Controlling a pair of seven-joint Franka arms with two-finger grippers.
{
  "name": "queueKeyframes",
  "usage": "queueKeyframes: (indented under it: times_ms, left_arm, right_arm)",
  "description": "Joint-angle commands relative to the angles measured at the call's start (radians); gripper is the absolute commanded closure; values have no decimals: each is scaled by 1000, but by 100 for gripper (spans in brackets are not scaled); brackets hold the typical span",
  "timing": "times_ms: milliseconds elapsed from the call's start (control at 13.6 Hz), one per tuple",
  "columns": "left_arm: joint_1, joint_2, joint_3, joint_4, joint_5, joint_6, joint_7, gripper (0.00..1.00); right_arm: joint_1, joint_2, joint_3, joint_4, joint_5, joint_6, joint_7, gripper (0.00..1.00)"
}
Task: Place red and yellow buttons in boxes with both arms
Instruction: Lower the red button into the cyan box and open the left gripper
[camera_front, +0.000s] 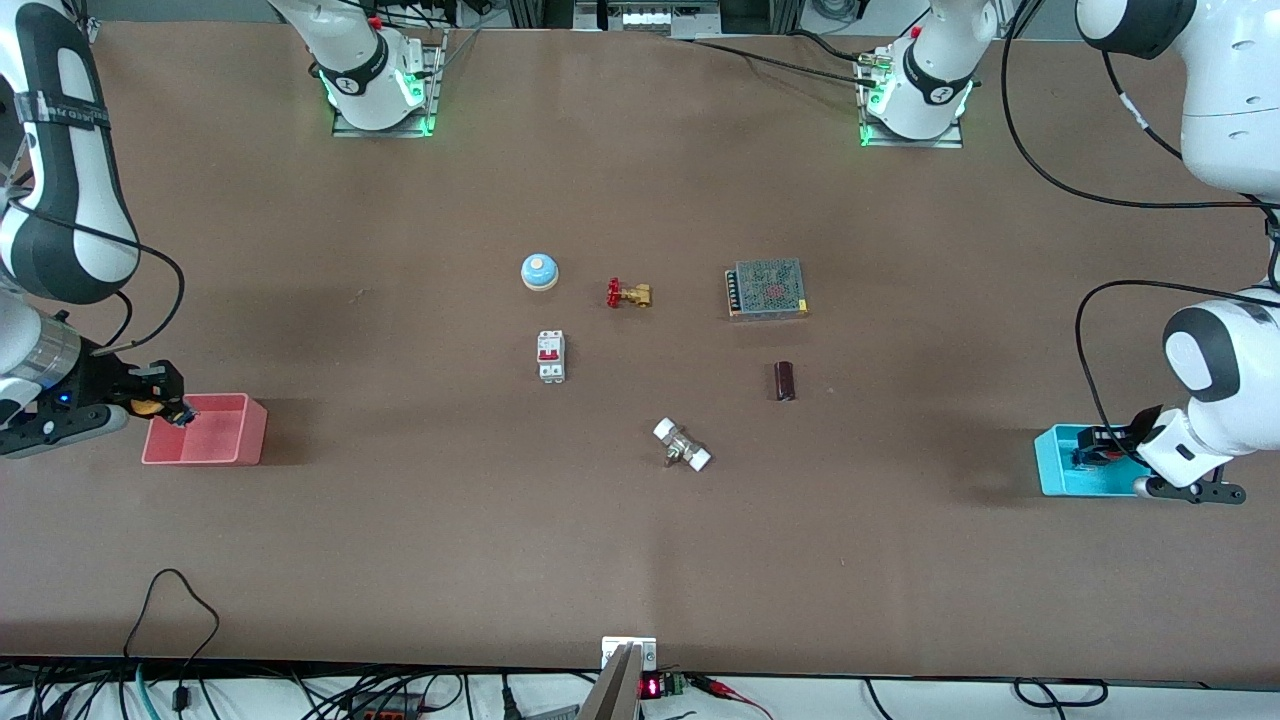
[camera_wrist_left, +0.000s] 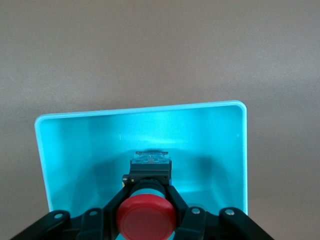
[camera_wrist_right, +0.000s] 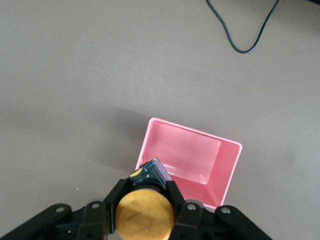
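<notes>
My left gripper (camera_front: 1098, 447) is shut on the red button (camera_wrist_left: 146, 216) and holds it inside the cyan box (camera_front: 1060, 470), low over its floor; the box also shows in the left wrist view (camera_wrist_left: 75, 145). My right gripper (camera_front: 172, 405) is shut on the yellow button (camera_wrist_right: 145, 214) and holds it over the edge of the pink box (camera_front: 215, 435) at the right arm's end of the table. In the right wrist view the button's dark body hangs over the rim of the pink box (camera_wrist_right: 200, 155).
In the middle of the table lie a blue dome bell (camera_front: 539, 271), a brass valve with a red handle (camera_front: 629, 294), a white circuit breaker (camera_front: 551, 356), a meshed power supply (camera_front: 767, 288), a dark cylinder (camera_front: 785, 381) and a white fitting (camera_front: 681, 445).
</notes>
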Motion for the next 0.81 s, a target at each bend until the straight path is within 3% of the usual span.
queueKeyframes:
  times_ms: [0, 367, 513, 733]
  left_arm:
    - [12, 21, -9, 30, -20, -1, 32, 60]
    - [3, 24, -9, 30, -21, -1, 22, 27]
    - [3, 18, -9, 30, -21, -4, 20, 0]
    - [4, -33, -11, 14, -36, -11, 18, 0]
  right_arm:
    - [-20, 50, 15, -5, 8, 105, -33, 79]
    - [-40, 113, 15, -10, 13, 182, -79, 78]
    - [-49, 143, 15, -20, 13, 228, -81, 78]
    - [-57, 157, 15, -36, 13, 236, -79, 78]
